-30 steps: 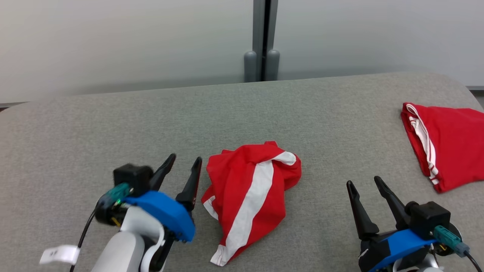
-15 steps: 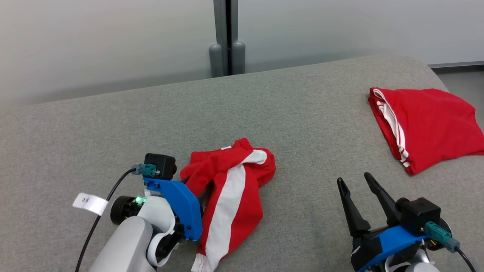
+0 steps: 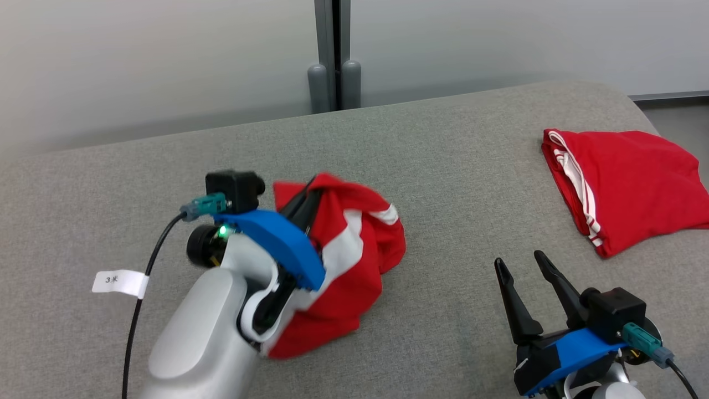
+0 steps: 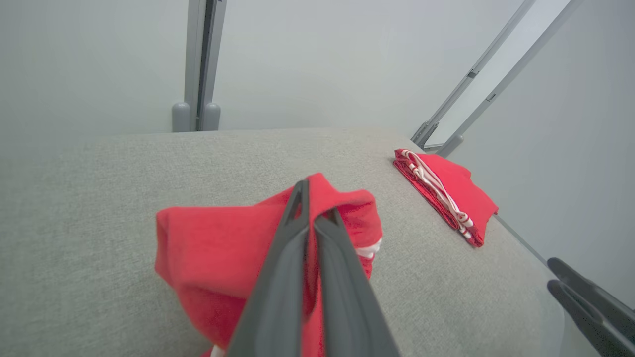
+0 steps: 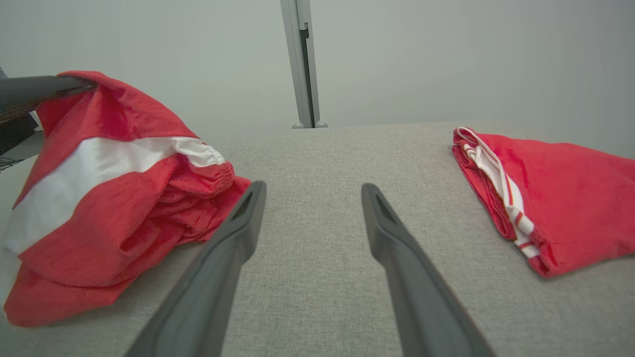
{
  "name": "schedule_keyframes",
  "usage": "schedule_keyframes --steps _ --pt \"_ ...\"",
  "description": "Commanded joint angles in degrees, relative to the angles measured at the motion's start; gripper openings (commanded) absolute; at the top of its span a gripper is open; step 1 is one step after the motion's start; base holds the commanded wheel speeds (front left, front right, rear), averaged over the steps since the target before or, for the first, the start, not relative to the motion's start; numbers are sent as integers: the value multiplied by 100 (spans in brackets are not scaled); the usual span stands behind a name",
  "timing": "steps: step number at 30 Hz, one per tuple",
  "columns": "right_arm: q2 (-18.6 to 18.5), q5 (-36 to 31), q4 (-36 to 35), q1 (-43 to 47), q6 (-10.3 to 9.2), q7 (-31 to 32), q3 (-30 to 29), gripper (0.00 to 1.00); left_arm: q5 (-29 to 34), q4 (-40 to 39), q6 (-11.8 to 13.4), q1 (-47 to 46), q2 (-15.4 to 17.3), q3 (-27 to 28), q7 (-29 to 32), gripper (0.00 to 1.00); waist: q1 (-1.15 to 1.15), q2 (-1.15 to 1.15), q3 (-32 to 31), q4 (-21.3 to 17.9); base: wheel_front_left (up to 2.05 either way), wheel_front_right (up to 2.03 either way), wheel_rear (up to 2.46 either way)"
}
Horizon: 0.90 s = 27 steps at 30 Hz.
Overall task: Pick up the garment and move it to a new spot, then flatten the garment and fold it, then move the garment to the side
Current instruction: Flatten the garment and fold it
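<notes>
The garment (image 3: 360, 260) at 11 o'clock is bright red with one broad white stripe. At 2 o'clock I see a folded garment (image 3: 642, 177), red with thin white edge stripes; the surface (image 3: 443, 166) under both is flecked grey.

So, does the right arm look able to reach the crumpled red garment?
Probably yes: the right gripper is open, with bare grey table between it and the garment, which the left gripper pinches.
</notes>
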Motion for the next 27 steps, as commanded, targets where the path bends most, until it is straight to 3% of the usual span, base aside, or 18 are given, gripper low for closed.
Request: schedule_keyframes --steps 1,7,12,15,18,27 --pt "-8 49 5 -64 1 -8 4 100 -77 -67 -30 -179 -37 -33 -160 0 0 0 -10 9 0 0 0" --pt "8 48 16 -81 1 -20 -4 100 -731 -523 -48 -830 -169 -590 -1122 0 0 0 -44 18 0 0 0" --pt "13 58 26 -41 1 -50 -52 100 -1807 -1042 -45 -1210 -177 -1011 -2071 0 0 0 -56 57 0 0 0" --pt "16 48 16 11 1 -50 -104 100 -2294 -1151 -46 -1213 -170 -936 -2456 0 0 0 -53 145 0 0 0" --pt "25 44 1 32 1 -54 -122 100 -2328 -813 -28 -883 -136 -697 -2550 0 0 0 -50 265 0 0 0" --pt "50 30 -22 28 1 -49 -119 100 -1765 720 722 368 512 -623 -2590 0 0 0 -21 617 0 0 0"
